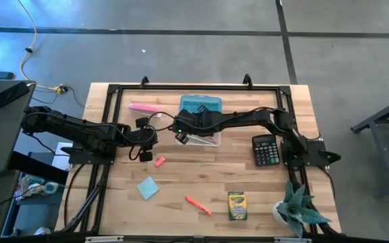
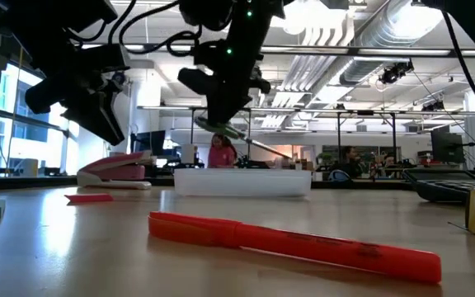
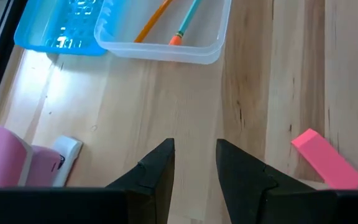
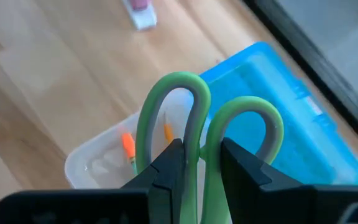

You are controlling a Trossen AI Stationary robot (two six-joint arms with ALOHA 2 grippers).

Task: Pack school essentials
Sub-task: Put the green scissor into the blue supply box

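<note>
Currently: right claw (image 4: 194, 163) is carrying green-handled scissors (image 4: 207, 124) over the clear box (image 4: 98, 165).
Its fingers are clamped on the handles, presumably for dropping them beside the thin pencils (image 3: 166, 17) directly below. Left claw (image 3: 194, 165) is hovering slightly apart, gripping nothing, near the short orange piece (image 3: 328, 163). No legible writing.

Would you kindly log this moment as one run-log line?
right gripper: shut on green-handled scissors, above clear box | left gripper: open, empty, near short orange piece | orange marker: on table
</note>
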